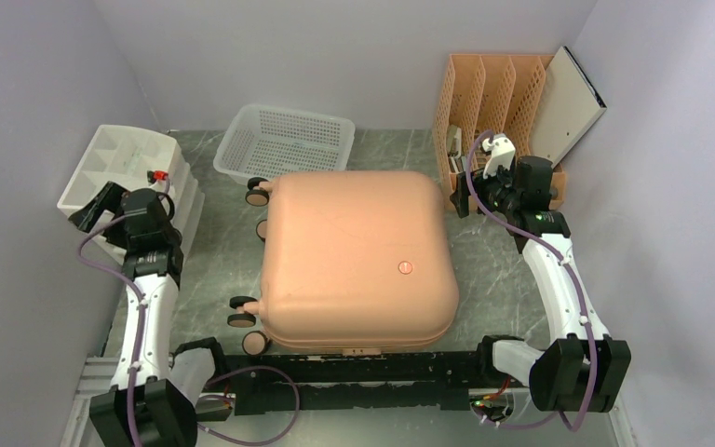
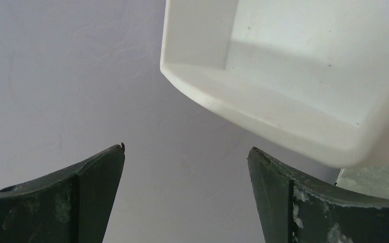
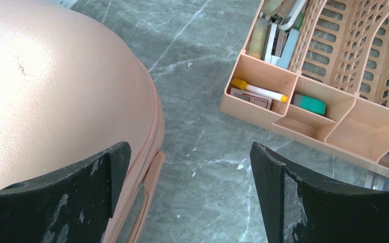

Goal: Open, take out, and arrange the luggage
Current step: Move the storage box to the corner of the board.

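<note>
The salmon-pink suitcase (image 3: 55, 91) lies shut on the worktop (image 3: 197, 76), just left of my right end effector (image 3: 190, 164), with the file rack (image 3: 309, 101) to its right. That one and my left end effector (image 2: 186, 169) both gape wide, holding nothing. If I swing in carelessly, I risk clipping the rack.

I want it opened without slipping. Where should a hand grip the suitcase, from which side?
Probably the luggage at its right-edge seam lip, coming from the right with the right hand: it lies flat, closed, its domed shell too wide to pinch.
</note>
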Robot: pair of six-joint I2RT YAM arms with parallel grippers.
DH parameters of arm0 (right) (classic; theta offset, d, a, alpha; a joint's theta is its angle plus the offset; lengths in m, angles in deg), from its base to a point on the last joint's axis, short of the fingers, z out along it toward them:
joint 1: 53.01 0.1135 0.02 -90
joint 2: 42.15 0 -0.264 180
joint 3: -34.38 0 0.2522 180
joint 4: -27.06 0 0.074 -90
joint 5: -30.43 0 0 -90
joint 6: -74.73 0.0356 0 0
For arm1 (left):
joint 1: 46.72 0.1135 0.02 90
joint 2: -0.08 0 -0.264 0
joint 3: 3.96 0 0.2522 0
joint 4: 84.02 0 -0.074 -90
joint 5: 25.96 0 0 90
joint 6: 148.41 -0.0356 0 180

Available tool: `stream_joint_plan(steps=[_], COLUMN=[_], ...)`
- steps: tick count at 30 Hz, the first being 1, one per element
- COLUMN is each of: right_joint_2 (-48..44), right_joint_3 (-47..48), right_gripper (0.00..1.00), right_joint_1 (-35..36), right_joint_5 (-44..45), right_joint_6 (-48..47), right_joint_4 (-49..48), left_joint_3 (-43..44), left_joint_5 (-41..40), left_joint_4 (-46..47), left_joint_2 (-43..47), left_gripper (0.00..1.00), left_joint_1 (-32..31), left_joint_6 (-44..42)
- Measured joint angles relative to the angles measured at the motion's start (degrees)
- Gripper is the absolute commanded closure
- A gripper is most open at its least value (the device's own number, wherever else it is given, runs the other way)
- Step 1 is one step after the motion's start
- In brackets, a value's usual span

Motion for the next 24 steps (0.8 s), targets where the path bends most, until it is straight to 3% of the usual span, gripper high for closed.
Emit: stream_joint_plan(steps=[14,24], right_joint_2=[0.1,0.1], right_joint_3=[0.0,0.0], right_gripper=[0.07,0.07], right_joint_1=[0.0,-0.1], right_joint_5=[0.0,0.2], right_joint_6=[0.4,0.7], right_joint_4=[0.0,0.0], left_joint_3=[-1.2,6.9], left_joint_5=[7.6,11.9], left_joint_4=[9.8,10.1], left_joint_2=[-9.4,-19.9], left_gripper=[0.03,0.03], left_joint_1=[7.2,7.3], left_joint_6=[-0.6,3.5])
